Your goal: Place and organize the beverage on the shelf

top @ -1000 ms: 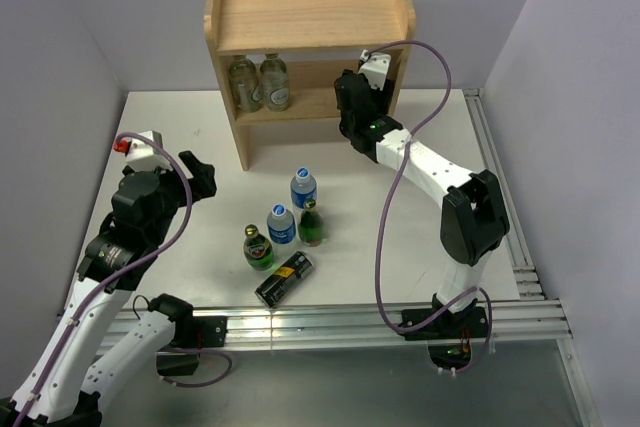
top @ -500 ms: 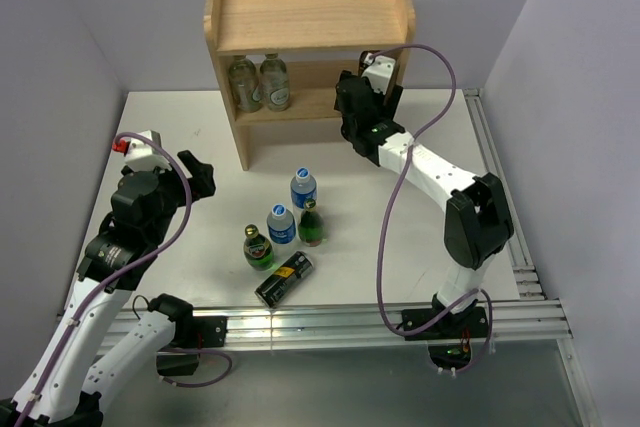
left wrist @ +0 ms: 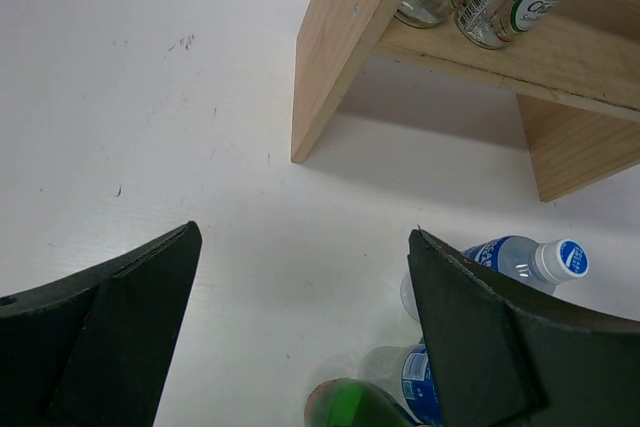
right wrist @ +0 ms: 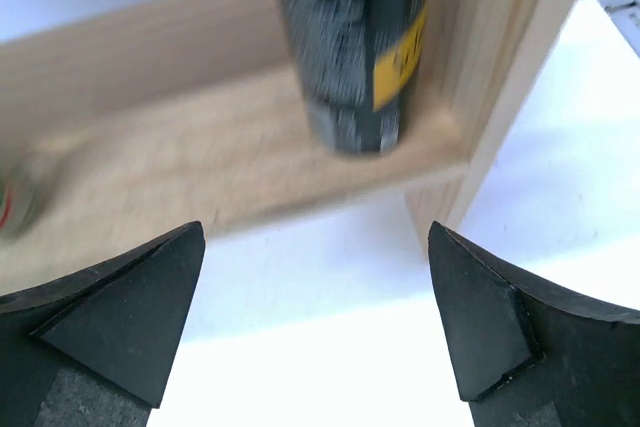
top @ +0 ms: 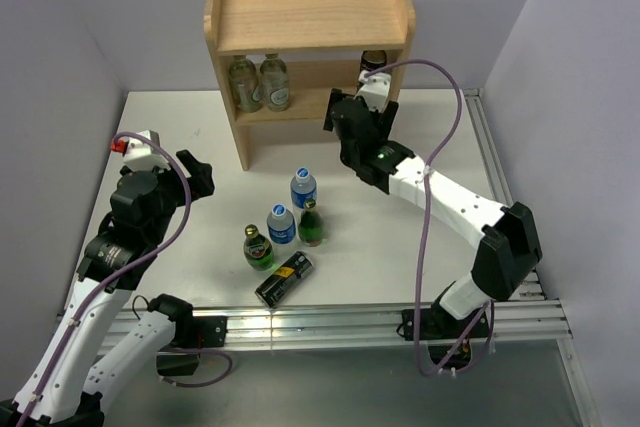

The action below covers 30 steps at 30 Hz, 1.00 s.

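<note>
A black yellow-labelled can (right wrist: 350,47) is seen upright at the lower board's right end in the light wooden two-tier shelf (top: 310,19), with right pincer (right wrist: 315,237) and left pincer (left wrist: 305,237) held wide, empty.

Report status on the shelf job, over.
Left gripper open over table; right gripper open facing shelf. Black can upright on lower tier, right end. Five drinks on table. No obstruction seen.

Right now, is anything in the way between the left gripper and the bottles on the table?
No. Only bare table lies between the open left gripper and the nearest water bottle, so nothing visible blocks it.
</note>
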{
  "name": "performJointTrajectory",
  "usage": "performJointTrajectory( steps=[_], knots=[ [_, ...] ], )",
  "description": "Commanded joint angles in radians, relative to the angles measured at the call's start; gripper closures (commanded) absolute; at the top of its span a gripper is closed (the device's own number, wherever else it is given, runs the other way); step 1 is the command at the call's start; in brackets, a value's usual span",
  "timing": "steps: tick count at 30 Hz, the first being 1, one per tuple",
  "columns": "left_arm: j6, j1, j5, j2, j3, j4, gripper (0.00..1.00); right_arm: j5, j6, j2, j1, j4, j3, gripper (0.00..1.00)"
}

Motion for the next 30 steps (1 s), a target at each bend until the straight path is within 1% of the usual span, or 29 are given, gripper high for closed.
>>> performJointTrajectory(
  steps=[1, 4, 5, 7, 8, 10, 11, 12, 13, 14, 15, 16, 17, 18, 19, 20, 21, 22, 25, 26, 30],
  knots=[
    [0.020, 0.007, 0.009, -0.001, -0.002, 0.025, 0.09, 0.021, 0.047, -0.107, 0.063, -0.070, -0.042, 0.00],
    [0.020, 0.010, 0.015, 0.002, -0.002, 0.027, 0.09, 0.032, 0.078, -0.219, 0.120, -0.108, -0.115, 0.00],
    [0.019, 0.012, 0.015, 0.002, -0.002, 0.027, 0.09, 0.036, 0.105, -0.245, 0.169, -0.127, -0.141, 0.00],
    [0.019, 0.018, 0.023, 0.007, -0.003, 0.028, 0.09, 0.058, 0.143, -0.322, 0.224, -0.206, -0.163, 0.00],
    [0.020, 0.021, 0.029, 0.007, -0.002, 0.028, 0.09, 0.061, 0.204, -0.343, 0.282, -0.242, -0.175, 0.00],
    [0.020, 0.028, 0.035, 0.010, -0.002, 0.028, 0.09, 0.058, 0.258, -0.400, 0.341, -0.323, -0.192, 0.00],
    [0.020, 0.032, 0.038, 0.008, -0.002, 0.030, 0.09, 0.059, 0.319, -0.429, 0.403, -0.379, -0.195, 0.00],
    [0.022, 0.033, 0.036, 0.008, -0.002, 0.030, 0.09, 0.056, 0.357, -0.439, 0.436, -0.416, -0.195, 0.00],
    [0.022, 0.033, 0.038, 0.008, -0.003, 0.030, 0.09, 0.062, 0.434, -0.448, 0.468, -0.449, -0.195, 0.00],
    [0.022, 0.035, 0.038, 0.008, -0.005, 0.031, 0.09, 0.062, 0.464, -0.454, 0.503, -0.475, -0.201, 0.00],
    [0.022, 0.033, 0.036, 0.007, -0.005, 0.031, 0.09, 0.061, 0.498, -0.460, 0.576, -0.524, -0.206, 0.00],
    [0.020, 0.033, 0.035, 0.008, -0.003, 0.028, 0.09, 0.043, 0.542, -0.460, 0.612, -0.553, -0.209, 0.00],
    [0.020, 0.033, 0.035, 0.010, -0.005, 0.030, 0.09, 0.020, 0.629, -0.459, 0.644, -0.576, -0.223, 0.00],
    [0.022, 0.033, 0.038, 0.010, -0.003, 0.030, 0.09, -0.014, 0.662, -0.447, 0.695, -0.593, -0.234, 0.00],
    [0.020, 0.033, 0.036, 0.013, -0.003, 0.030, 0.09, -0.054, 0.737, -0.437, 0.723, -0.601, -0.253, 0.00],
    [0.020, 0.033, 0.036, 0.011, -0.002, 0.028, 0.09, -0.068, 0.772, -0.411, 0.752, -0.607, -0.260, 0.00],
    [0.020, 0.033, 0.036, 0.013, -0.002, 0.028, 0.09, -0.077, 0.806, -0.394, 0.781, -0.616, -0.267, 0.00],
    [0.017, 0.033, 0.035, 0.010, -0.003, 0.028, 0.09, -0.077, 0.878, -0.376, 0.845, -0.624, -0.269, 0.00],
    [0.019, 0.033, 0.036, 0.004, -0.003, 0.030, 0.09, -0.074, 0.975, -0.287, 0.937, -0.659, -0.264, 0.00],
    [0.017, 0.033, 0.036, 0.002, -0.003, 0.028, 0.09, -0.091, 1.002, -0.247, 0.948, -0.652, -0.264, 0.00],
    [0.017, 0.033, 0.043, -0.012, -0.007, 0.031, 0.09, -0.132, 1.023, -0.177, 0.959, -0.551, -0.281, 0.00]
  ],
)
